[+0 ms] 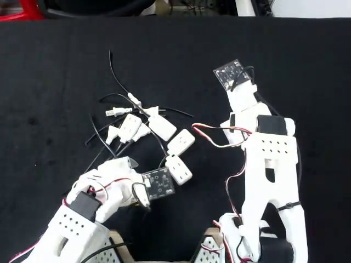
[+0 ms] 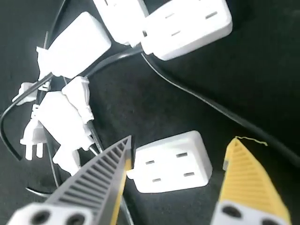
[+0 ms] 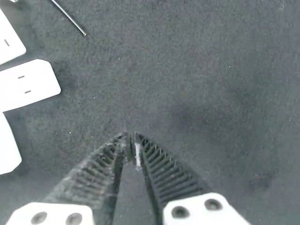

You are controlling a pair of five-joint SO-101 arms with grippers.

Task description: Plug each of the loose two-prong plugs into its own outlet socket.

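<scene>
Mostly open, the left fingers (image 2: 243, 173) stood apart, one grey and ridged, the other yellow. In the left wrist view a white outlet socket (image 2: 171, 161) lay on the black counter (image 2: 253, 61), framed in the gap between their tips with its slots facing up. Whether either finger touched it could not be told. Just past it a black cord (image 2: 211, 105) ran across the counter to a second socket (image 2: 187, 23), which lay against another white block. Off to one side of both sockets sat a loose two-prong plug (image 2: 33, 138) among other white plug bodies, its prongs bare and apart from any socket.

The right fingers (image 3: 159, 164) were pressed together, their ridged tips meeting over bare counter, with the edges of white blocks (image 3: 26, 84) well off to one side.

In the high view the left arm (image 1: 82, 219) filled the lower left of the frame, its wrist just beside the lowest of three socket blocks (image 1: 181, 141) strung through the centre. A tangle of plugs (image 1: 129, 126) and thin black cords spread to the upper left of those blocks. The right arm (image 1: 271, 164) stood along the right of the frame, its wrist reaching toward the upper centre, apart from the tangle.
</scene>
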